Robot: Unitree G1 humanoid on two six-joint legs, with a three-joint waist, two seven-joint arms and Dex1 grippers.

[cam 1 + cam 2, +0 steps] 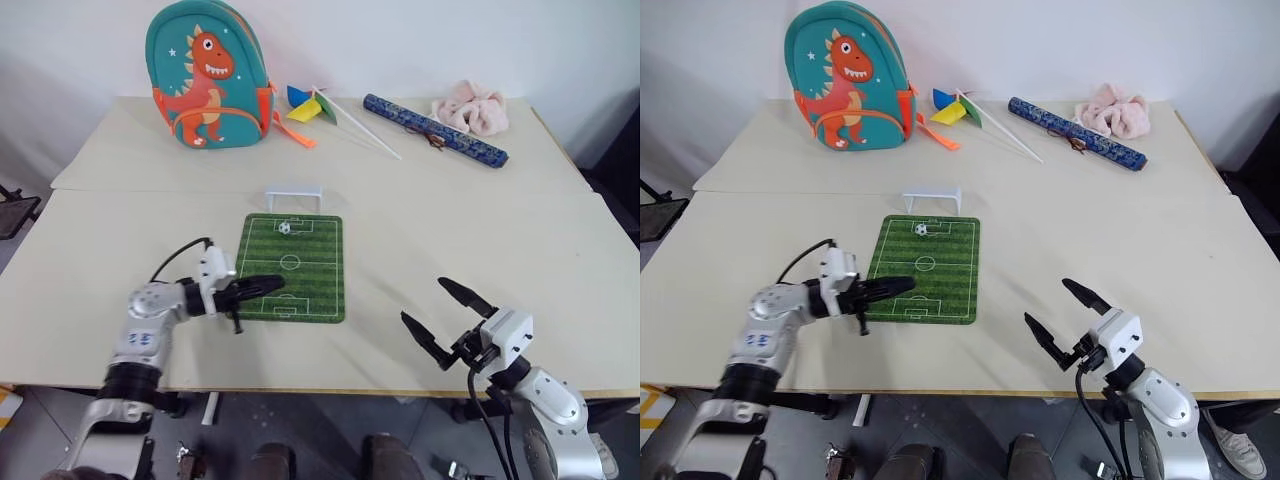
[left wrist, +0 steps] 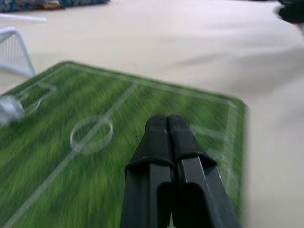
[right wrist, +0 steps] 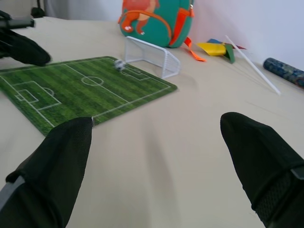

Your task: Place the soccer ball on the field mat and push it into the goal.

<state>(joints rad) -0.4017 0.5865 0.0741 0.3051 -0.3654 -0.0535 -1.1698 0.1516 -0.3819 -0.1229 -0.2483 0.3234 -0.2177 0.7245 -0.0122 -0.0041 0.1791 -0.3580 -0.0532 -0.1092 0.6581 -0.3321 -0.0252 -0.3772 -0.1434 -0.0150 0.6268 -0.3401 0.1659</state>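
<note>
On flat striped field mat (image 1: 293, 267): tiny round soccer ball (image 1: 285, 228) near white wire goal (image 1: 294, 197); left gripper (image 1: 272, 284) pinched closed, empty; right gripper (image 1: 440, 310) spread wide.

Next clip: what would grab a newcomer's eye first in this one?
The green field mat in the middle of the table, with the tiny soccer ball on its far penalty box, just short of the white goal. The shut left gripper reaches over the mat's near left part, and the right gripper gapes open to the mat's right. A teal dinosaur backpack stands at the back left.
</note>
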